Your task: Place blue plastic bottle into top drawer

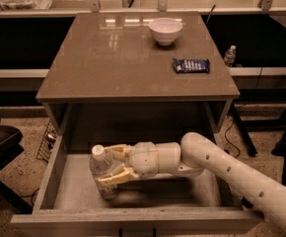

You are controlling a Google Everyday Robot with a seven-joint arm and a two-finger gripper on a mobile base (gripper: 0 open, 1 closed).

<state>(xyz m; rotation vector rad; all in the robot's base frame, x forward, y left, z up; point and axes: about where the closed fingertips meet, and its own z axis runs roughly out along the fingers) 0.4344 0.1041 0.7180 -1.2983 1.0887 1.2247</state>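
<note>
So the hand (108,164) is down inside the open top drawer (133,217), fingers clamped on the blue plastic bottle (100,158) (roughly upright, towards the drawer's left). Bowl (165,30) and snack wrapper (191,65) sit on the bench (113,58).

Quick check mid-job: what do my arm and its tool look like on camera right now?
The arm is a thick, smooth cream-white tube with small dark dots along its side. A bulbous white wrist section narrows into the tool, which has two pale yellowish, curved fingers. No cables show. The tool is inside the grey-brown wooden top drawer, closed around the clear white-capped plastic bottle.
</note>
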